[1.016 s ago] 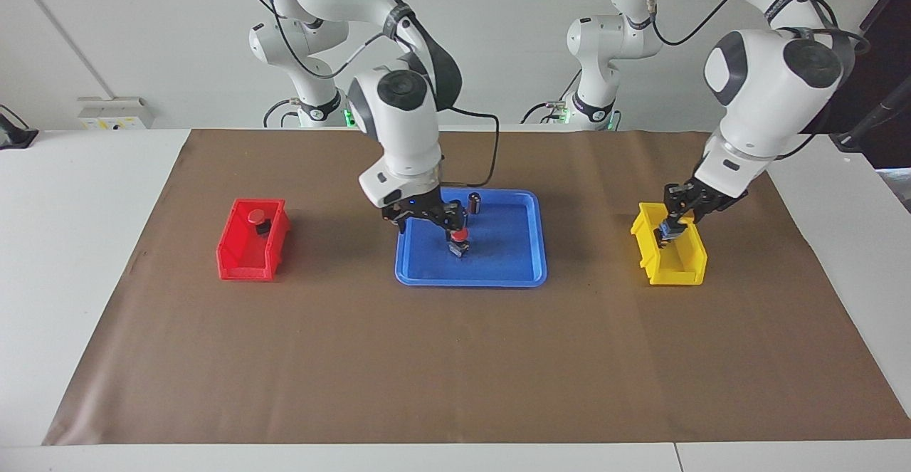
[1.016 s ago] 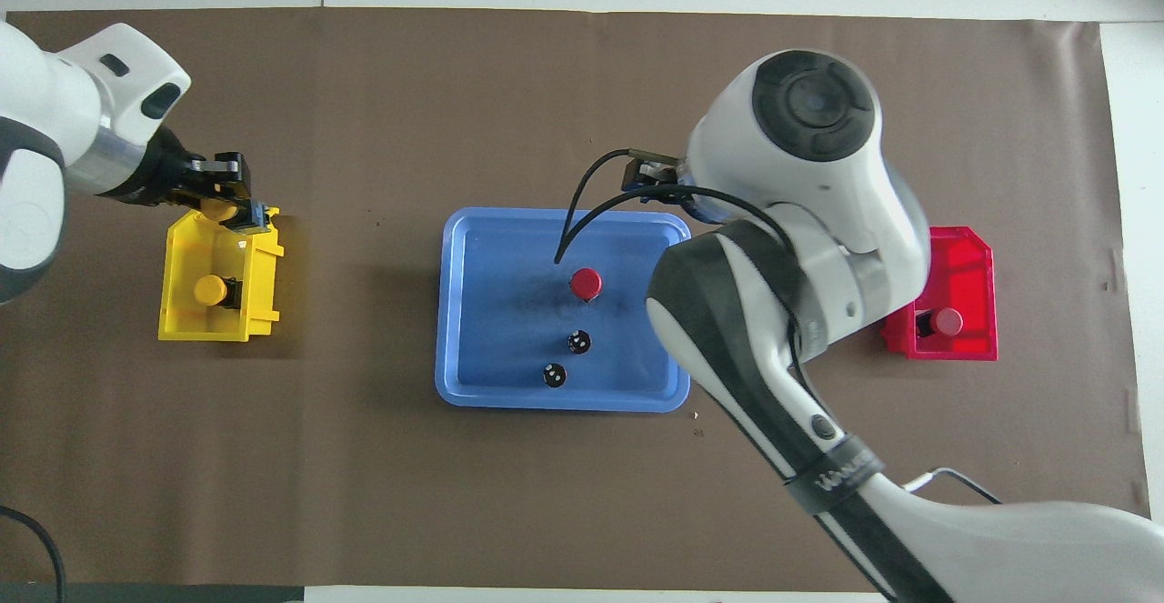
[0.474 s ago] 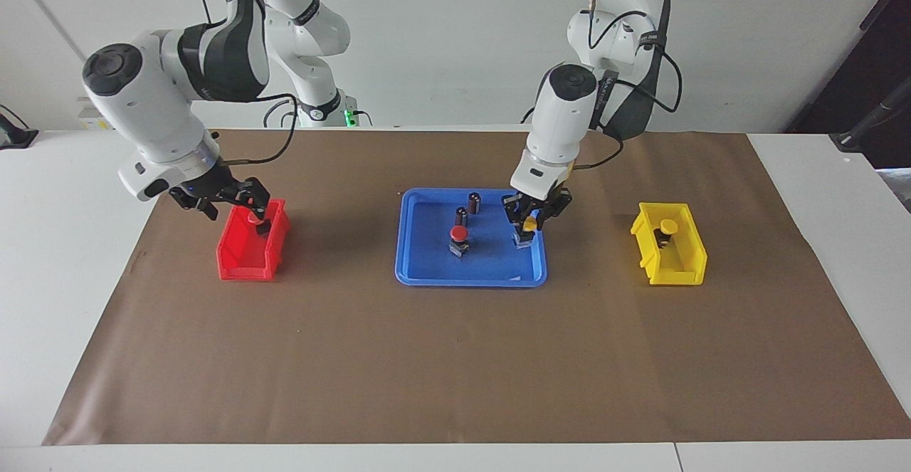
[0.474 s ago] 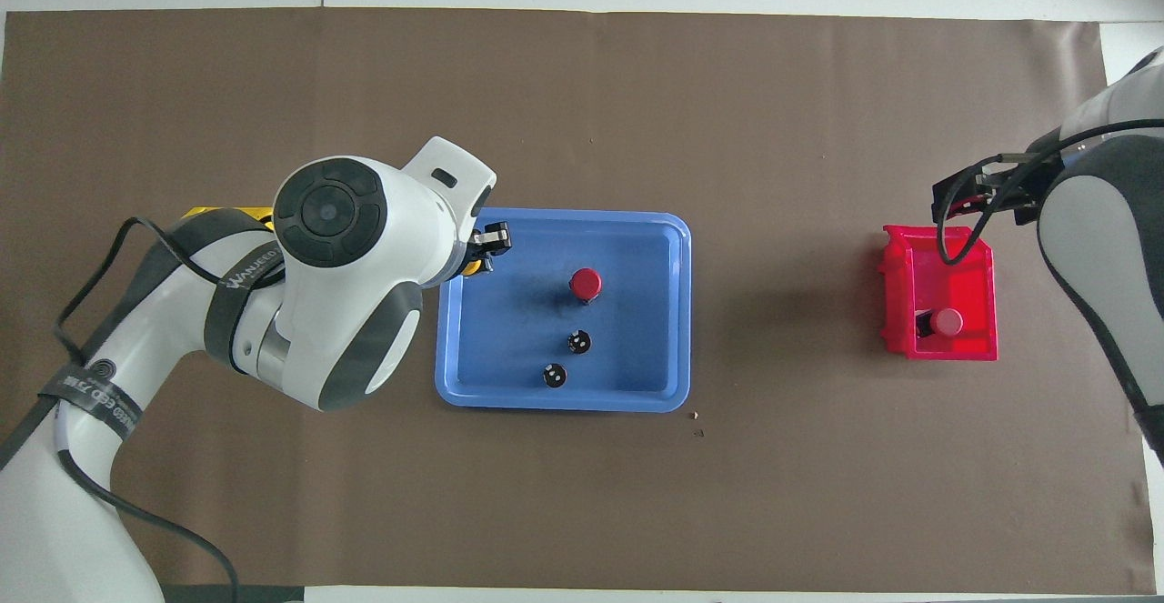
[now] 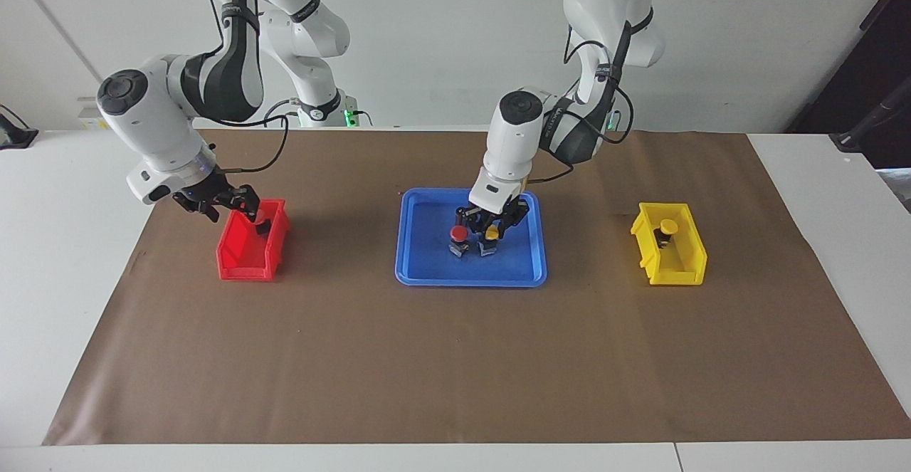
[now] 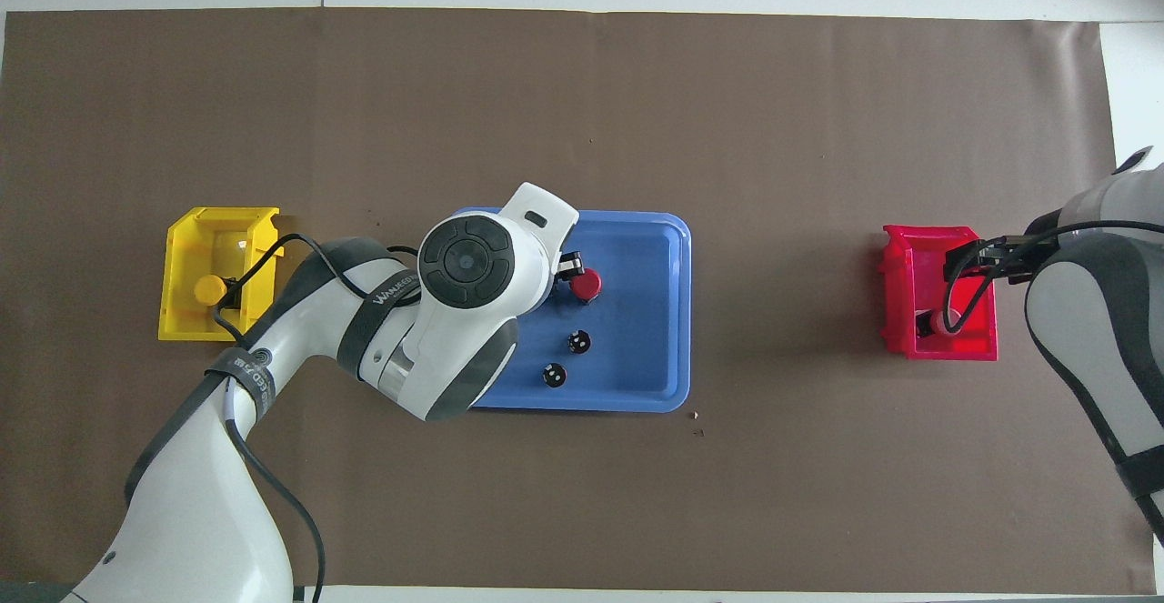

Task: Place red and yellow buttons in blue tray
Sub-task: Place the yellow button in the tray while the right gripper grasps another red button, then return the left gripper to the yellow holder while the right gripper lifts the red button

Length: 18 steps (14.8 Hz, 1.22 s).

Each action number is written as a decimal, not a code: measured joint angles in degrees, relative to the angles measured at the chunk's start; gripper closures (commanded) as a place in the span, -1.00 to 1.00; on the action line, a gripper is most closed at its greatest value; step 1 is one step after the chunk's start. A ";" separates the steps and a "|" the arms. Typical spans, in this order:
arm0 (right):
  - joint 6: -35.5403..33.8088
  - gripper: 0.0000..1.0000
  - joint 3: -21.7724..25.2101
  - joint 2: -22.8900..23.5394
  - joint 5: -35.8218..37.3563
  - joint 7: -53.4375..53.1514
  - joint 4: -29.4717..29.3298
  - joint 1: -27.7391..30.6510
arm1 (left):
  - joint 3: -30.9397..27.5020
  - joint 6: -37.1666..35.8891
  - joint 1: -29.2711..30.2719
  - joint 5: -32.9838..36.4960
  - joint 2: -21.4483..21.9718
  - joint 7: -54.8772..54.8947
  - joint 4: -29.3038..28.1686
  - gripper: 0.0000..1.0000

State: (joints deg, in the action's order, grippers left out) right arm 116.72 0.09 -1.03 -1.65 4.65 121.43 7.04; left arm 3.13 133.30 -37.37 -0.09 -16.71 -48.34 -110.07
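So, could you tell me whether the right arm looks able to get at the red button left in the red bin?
Probably yes. The right gripper hangs over the red bin, whose top is open, with the red button below it and nothing covering it.

Blue tray (image 5: 530, 273), red bin (image 5: 238, 262), yellow bin (image 5: 687, 262)

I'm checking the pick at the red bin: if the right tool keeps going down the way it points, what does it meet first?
Probably the red button lying in the red bin: the right tool angles down just above it. Depth is uncertain.
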 measured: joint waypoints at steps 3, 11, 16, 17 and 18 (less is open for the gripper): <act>4.16 -0.45 0.06 -2.54 0.00 0.52 6.50 0.07 | -0.25 -1.00 0.01 0.00 0.01 0.00 0.96 -0.86; 8.53 -0.30 0.36 -4.22 0.00 3.46 11.47 0.18 | -1.82 -19.52 5.75 0.04 6.34 12.77 6.43 -0.97; 10.26 -0.24 0.43 -4.13 0.00 3.68 12.72 0.21 | -2.33 -26.54 19.56 0.06 11.52 35.25 6.50 -1.00; 10.42 -0.21 0.43 -4.11 0.00 3.75 12.85 0.21 | -2.42 -27.53 22.66 0.06 12.51 39.49 6.51 -1.00; 10.50 -0.18 0.44 -4.11 0.00 4.13 12.92 0.24 | -2.48 -28.67 25.75 0.06 13.58 43.59 6.52 -1.00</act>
State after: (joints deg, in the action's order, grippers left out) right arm 127.22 0.53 -5.15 -1.65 8.78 134.36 7.28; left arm 0.65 104.63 -11.62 -0.03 -3.13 -4.75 -103.54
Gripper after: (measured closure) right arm 0.370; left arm 0.000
